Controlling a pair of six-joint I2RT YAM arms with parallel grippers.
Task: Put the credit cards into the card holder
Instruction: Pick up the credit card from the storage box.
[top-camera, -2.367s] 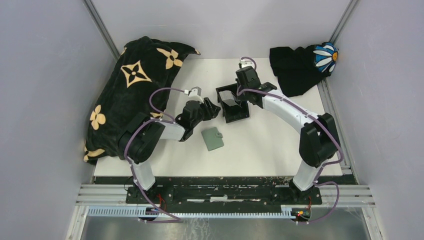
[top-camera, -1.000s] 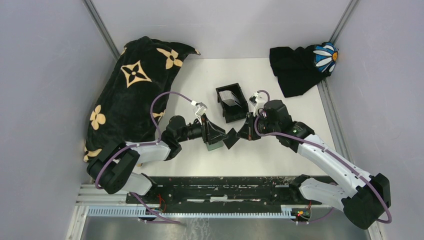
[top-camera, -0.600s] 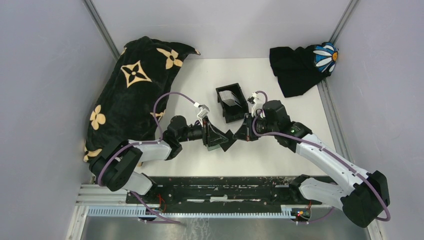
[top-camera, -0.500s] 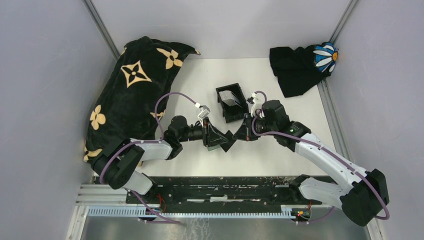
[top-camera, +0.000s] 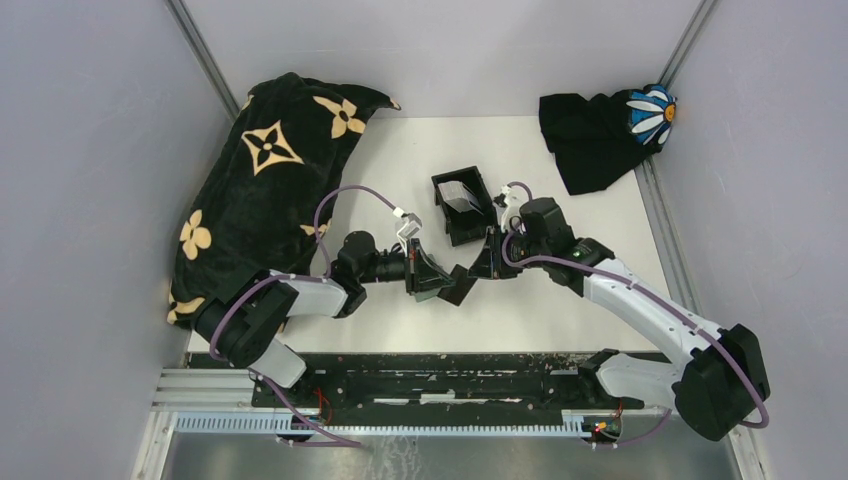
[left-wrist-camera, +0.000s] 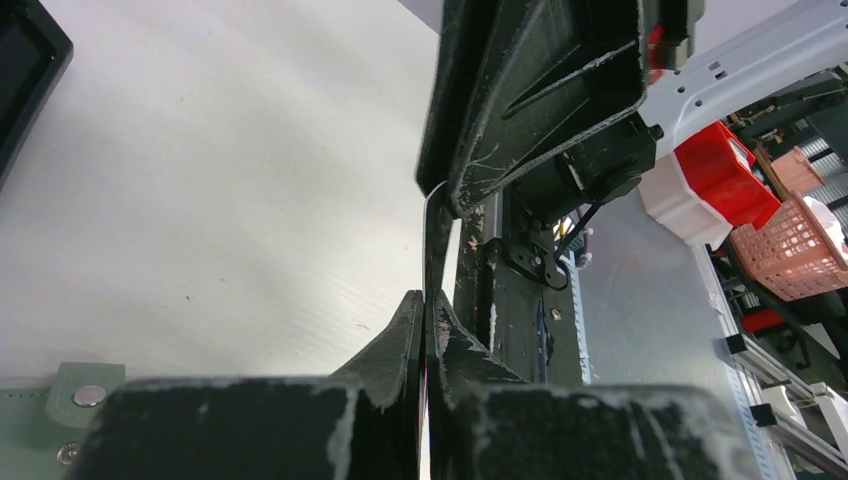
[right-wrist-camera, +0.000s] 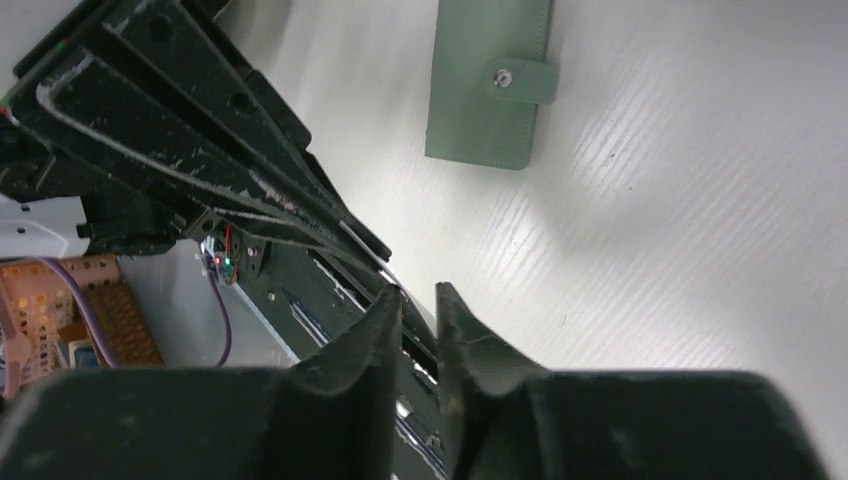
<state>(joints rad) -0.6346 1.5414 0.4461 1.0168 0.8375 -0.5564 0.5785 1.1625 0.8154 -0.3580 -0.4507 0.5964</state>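
My left gripper (left-wrist-camera: 428, 300) is shut on a thin credit card (left-wrist-camera: 432, 250), seen edge-on and standing up between its fingers. My right gripper (right-wrist-camera: 413, 290) meets it tip to tip well above the table, jaws a little apart, one fingertip (left-wrist-camera: 460, 200) against the card's far end. Both grippers, left (top-camera: 446, 280) and right (top-camera: 471, 271), hover just in front of the black card holder (top-camera: 440, 195), which has a whitish card (top-camera: 459, 196) in it. A grey-green snap wallet (right-wrist-camera: 487, 90) lies flat under the left gripper.
A big black blanket with tan flowers (top-camera: 260, 190) covers the table's left side. A black cloth with a white daisy (top-camera: 600, 135) lies at the back right corner. The black rail (top-camera: 450, 370) with the arm bases runs along the near edge.
The left gripper has closed on the card that the right gripper held out. The right jaws have parted. Both arms moved toward the near edge, in front of the holder.
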